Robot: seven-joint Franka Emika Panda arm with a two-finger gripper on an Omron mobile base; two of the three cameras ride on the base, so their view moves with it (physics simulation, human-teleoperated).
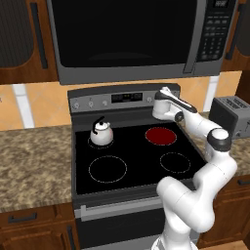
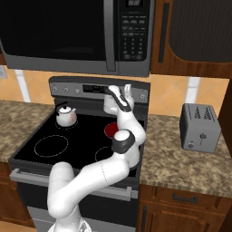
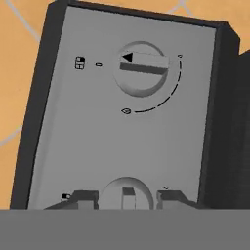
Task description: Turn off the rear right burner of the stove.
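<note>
The stove (image 1: pixel 136 166) is sitting between two stretches of granite counter (image 1: pixel 34 156), under a steel-framed microwave (image 1: pixel 136 39). The rear right burner (image 1: pixel 161 135) is lying at the back right of the glass top and is glowing red, so it is judged to be on. A white kettle (image 1: pixel 101 133) is standing on the rear left zone; a toaster (image 2: pixel 199 128) is resting on the counter right of the stove.

The arm is reaching to the right end of the grey back panel (image 3: pixel 97 136). In the hand view, the gripper (image 3: pixel 128 197) is closing its jaws on a round knob (image 3: pixel 128 188) at the panel's near edge, one fingertip (image 3: pixel 80 197) sitting on each side of it. A second knob (image 3: pixel 142 68), with a black pointer arrow, is standing farther along the panel, untouched.

Whether the gripped knob governs the rear right burner cannot be told. The knob is judged rigid, small and smooth: it should be pinched across its raised central bar and rotated about its own axis, firmly enough not to slip. No lifting is needed.
</note>
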